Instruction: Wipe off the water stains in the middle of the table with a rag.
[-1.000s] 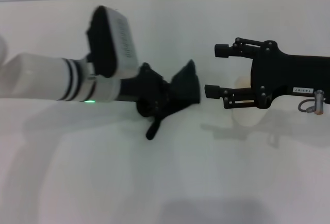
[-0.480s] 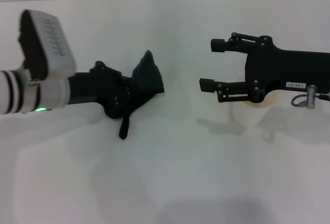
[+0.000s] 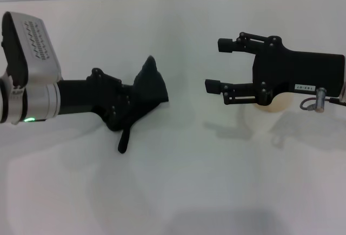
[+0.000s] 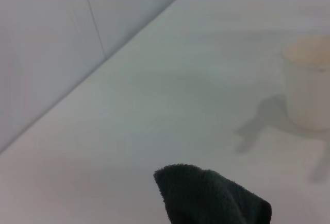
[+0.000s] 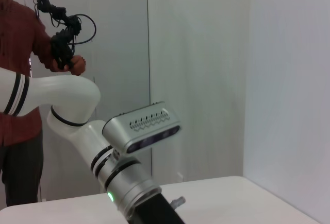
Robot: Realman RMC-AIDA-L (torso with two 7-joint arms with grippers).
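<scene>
Left of centre in the head view, my left gripper is clamped on the rag; cloth bunches up toward upper right of the gripper, w/ its narrow strip hanging down to lower left, tip at or just above the table; can't tell if it touches; left wrist view shows only a dark rag corner at bottom centre over white tabletop; right side of head view, right gripper hovers w/ fingers spread wide apart, holding nothing, well apart from the rag; a pale cup sits mostly hidden behind it, also seen at right edge of left wrist view; I can't make out any stain on the table; right wrist view looks off at the left arm and a person in red at far left.
</scene>
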